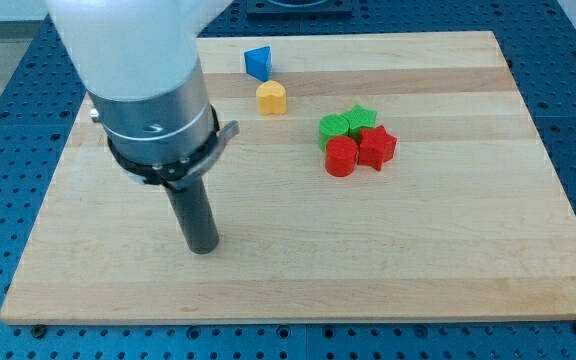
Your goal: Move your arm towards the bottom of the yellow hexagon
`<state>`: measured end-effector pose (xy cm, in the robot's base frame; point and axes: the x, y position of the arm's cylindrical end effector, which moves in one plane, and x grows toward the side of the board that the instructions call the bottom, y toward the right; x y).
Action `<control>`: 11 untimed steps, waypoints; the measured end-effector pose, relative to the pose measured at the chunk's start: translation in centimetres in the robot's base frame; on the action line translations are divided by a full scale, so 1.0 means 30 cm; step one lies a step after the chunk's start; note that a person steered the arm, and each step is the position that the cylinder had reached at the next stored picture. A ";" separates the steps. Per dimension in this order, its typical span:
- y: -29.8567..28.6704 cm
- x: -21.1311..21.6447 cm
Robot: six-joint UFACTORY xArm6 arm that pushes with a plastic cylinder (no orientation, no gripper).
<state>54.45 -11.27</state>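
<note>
The only yellow block [271, 97] lies near the view's top centre; its shape looks more like a heart than a hexagon. A blue block [258, 62] sits just above it. My tip [204, 249] rests on the board at the view's lower left, well below and to the left of the yellow block, touching no block. The arm's white and grey body covers the board's upper left.
A cluster lies right of centre: a green round block [333, 127], a green star [362, 118], a red round block [341, 157] and a red star [376, 147]. The wooden board [448, 240] lies on a blue perforated table.
</note>
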 end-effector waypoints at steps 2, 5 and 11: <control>-0.066 -0.076; -0.212 -0.148; -0.277 -0.317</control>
